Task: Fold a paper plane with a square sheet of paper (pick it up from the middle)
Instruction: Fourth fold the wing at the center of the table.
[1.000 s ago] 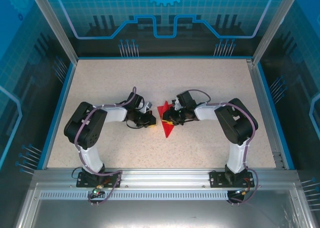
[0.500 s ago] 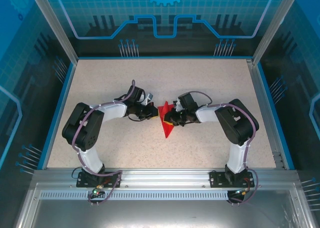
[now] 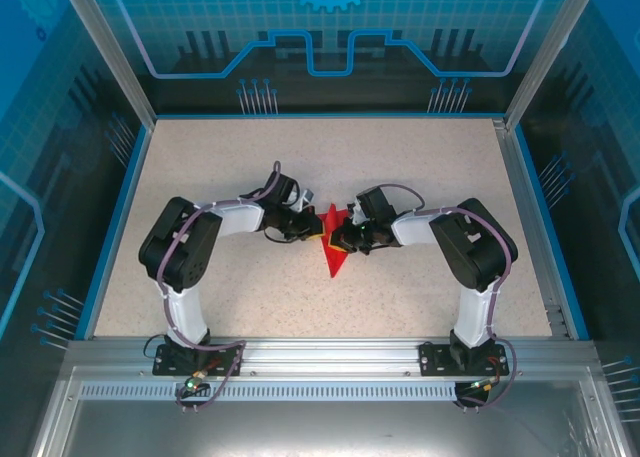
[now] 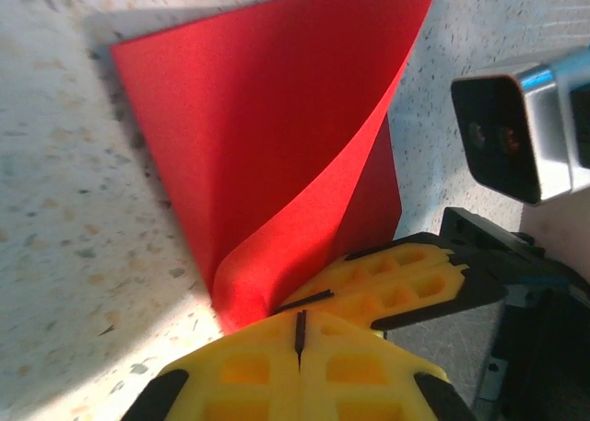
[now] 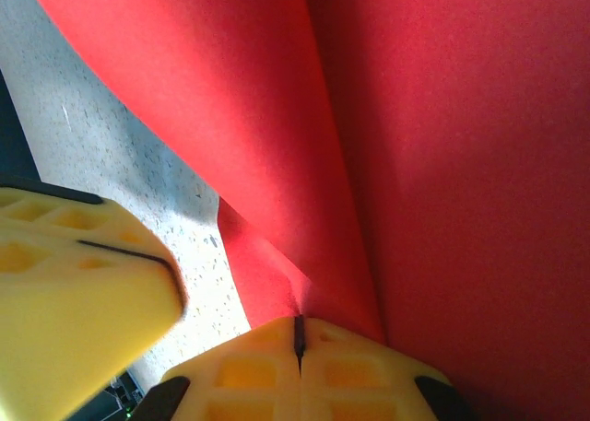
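Top view: the sheet of paper point(image 3: 332, 259) is seen on the table point(image 3: 230, 167), partly folded to a point. It is flanked closely by the left gripper point(image 3: 306, 231) and the right gripper point(image 3: 340, 241).

Left wrist view: the left gripper point(image 4: 300, 320) is shut on nothing, and the sheet's point(image 4: 277, 135) curled fold is found right at its fingertips, slightly to their left.

Right wrist view: the right gripper point(image 5: 300, 327) is closed, and the sheet's point(image 5: 415, 163) creased edge appears pinched at its tips.

The paper is judged light, thin and floppy, and easily crumpled or torn. A gentle pinch on the middle crease is advised.
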Controlling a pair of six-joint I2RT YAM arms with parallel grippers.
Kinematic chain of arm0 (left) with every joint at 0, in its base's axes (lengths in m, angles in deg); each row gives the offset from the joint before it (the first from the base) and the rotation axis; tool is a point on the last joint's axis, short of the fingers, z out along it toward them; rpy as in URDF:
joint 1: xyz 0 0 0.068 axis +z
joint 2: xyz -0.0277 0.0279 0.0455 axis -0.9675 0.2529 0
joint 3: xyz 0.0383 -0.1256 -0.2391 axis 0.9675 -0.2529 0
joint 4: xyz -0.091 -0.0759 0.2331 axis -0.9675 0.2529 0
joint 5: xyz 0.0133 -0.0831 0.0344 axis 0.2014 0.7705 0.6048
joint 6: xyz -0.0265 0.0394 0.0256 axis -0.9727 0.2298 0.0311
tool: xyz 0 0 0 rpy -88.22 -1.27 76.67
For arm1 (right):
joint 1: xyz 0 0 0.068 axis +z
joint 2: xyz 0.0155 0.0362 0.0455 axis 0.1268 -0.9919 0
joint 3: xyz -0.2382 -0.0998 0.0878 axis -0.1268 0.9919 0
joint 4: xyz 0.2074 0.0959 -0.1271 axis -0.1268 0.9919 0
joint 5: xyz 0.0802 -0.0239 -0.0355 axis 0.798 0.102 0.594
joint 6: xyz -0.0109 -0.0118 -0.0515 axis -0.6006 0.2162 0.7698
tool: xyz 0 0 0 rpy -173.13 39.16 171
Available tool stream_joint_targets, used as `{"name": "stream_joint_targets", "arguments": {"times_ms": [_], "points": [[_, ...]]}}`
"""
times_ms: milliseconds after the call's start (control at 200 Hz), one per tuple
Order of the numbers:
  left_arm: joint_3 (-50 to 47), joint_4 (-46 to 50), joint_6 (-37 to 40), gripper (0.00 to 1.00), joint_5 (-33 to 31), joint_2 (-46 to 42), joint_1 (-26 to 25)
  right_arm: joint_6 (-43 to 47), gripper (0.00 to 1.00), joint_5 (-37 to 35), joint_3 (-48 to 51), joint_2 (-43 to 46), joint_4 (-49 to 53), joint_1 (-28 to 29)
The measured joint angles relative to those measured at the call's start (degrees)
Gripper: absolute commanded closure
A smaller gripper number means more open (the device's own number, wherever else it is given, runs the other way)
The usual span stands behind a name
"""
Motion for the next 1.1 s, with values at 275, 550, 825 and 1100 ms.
{"name": "stream_joint_targets", "arguments": {"times_ms": [275,550,825,1100], "points": [[1.84,0.87,0.81,1.00,0.15,2.95,-1.03,0.00,1.00,0.20,0.02,0.00,0.00,-0.11],[2.60,4.04,4.59,1.00,-0.92,4.02,-1.22,0.02,1.00,0.37,0.02,0.00,0.02,-0.15],[4.68,7.61,7.87,1.00,-2.62,4.48,-1.53,0.26,1.00,0.15,0.39,0.85,1.07,-0.26],[5.25,8.52,9.62,1.00,-3.06,4.79,-1.57,0.87,1.00,-0.31,3.74,6.95,3.30,-0.26]]}}
